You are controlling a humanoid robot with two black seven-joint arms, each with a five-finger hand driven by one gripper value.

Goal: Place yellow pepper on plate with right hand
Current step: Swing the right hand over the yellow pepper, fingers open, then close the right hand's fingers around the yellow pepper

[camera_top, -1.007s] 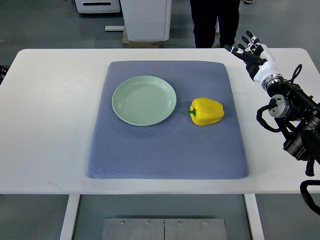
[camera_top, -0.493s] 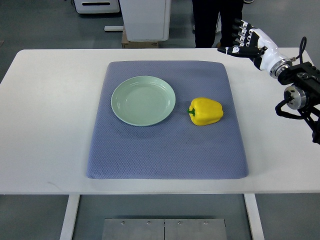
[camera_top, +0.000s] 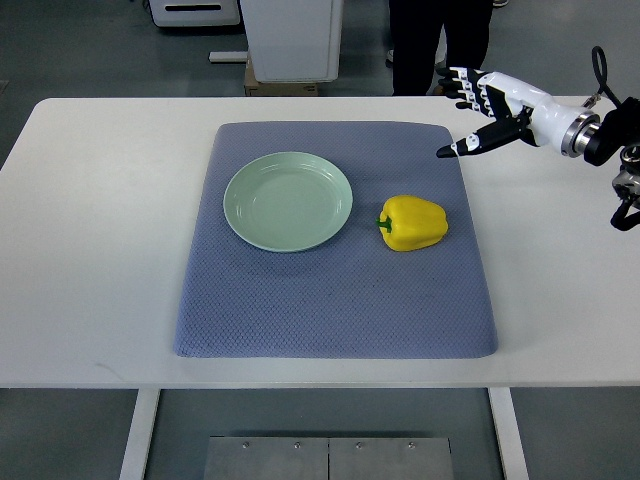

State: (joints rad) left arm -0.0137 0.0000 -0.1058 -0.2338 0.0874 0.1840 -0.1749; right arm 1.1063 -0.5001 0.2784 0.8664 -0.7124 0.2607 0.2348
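A yellow pepper (camera_top: 412,222) with a green stem lies on its side on the blue-grey mat (camera_top: 335,300), right of centre. A pale green plate (camera_top: 288,200) sits empty on the mat, to the pepper's left. My right hand (camera_top: 478,103) is open with fingers spread, above the mat's far right corner, up and to the right of the pepper and apart from it. Its arm comes in from the right edge. The left arm does not show.
The mat lies on a white table (camera_top: 90,250). A person's dark legs (camera_top: 438,40) stand beyond the far edge. A white cabinet base (camera_top: 292,40) stands behind the table.
My right hand has swung from the table's far right edge leftward, toward the mat's far right corner. The pepper and plate have not moved.
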